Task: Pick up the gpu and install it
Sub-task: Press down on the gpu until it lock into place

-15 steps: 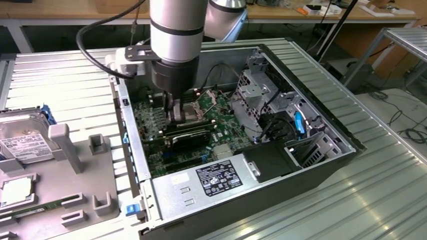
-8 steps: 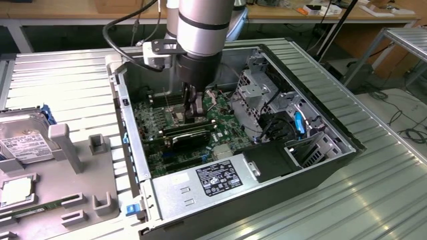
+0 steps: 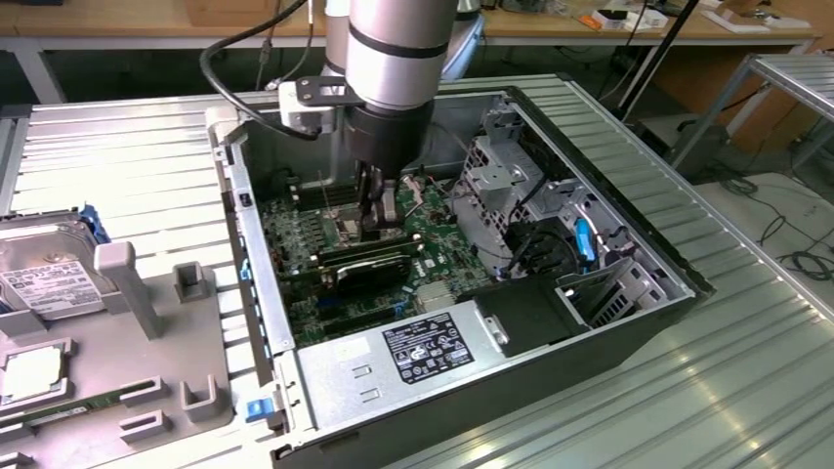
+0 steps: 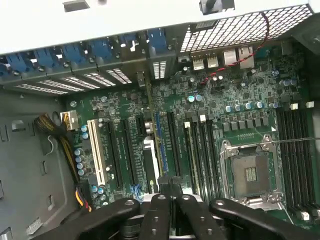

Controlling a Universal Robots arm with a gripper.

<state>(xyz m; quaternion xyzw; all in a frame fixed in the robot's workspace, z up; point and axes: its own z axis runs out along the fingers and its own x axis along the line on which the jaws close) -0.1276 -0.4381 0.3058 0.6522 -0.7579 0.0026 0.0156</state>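
pincer (image 3: 382,223) shut on nothing; no writing legible.

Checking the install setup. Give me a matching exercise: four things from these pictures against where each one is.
Things:
1. graphics card
2. gripper
3. hard drive
4. power supply

Places:
A. on the grey tray outside the case, on the exterior view's left
B. standing on edge on the motherboard
C. in the case corner nearest the exterior camera
D. shut above the motherboard

Pairs: 1-B, 2-D, 3-A, 4-C
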